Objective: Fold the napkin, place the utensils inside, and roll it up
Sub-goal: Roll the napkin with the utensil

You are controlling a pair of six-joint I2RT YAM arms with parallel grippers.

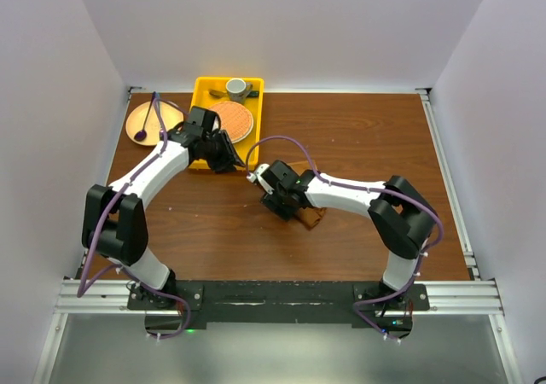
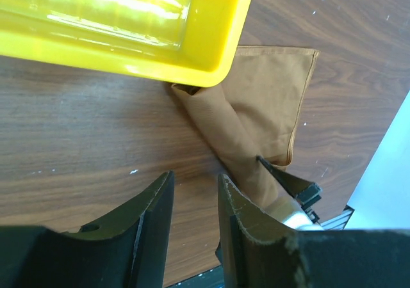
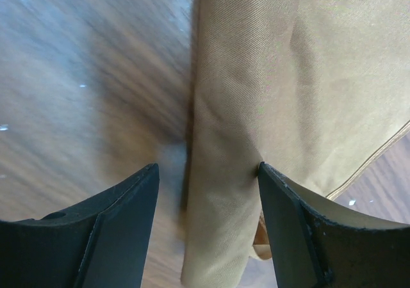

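Note:
The rust-brown napkin [image 2: 269, 89] lies on the wooden table by the yellow tray's corner. One side is rolled into a thick fold that runs toward my right arm. In the top view only a brown patch of the napkin [image 1: 311, 218] shows under that arm. My right gripper [image 3: 207, 166] is open and straddles the rolled fold of the napkin [image 3: 307, 57]; its right finger touches the cloth. My left gripper [image 2: 195, 176] is open over bare wood beside the roll, with nothing between its fingers. From above, the left gripper [image 1: 223, 158] sits at the tray's front edge and the right gripper [image 1: 281, 206] mid-table. The utensils are in view from above.
The yellow tray [image 1: 258, 111] stands at the back and holds a round orange woven mat [image 1: 232, 121] and a cup [image 1: 236, 87]. A plate [image 1: 136, 130] with a purple spoon [image 1: 151, 118] sits at the back left. The tray's rim [image 2: 211, 77] is close ahead of the left gripper.

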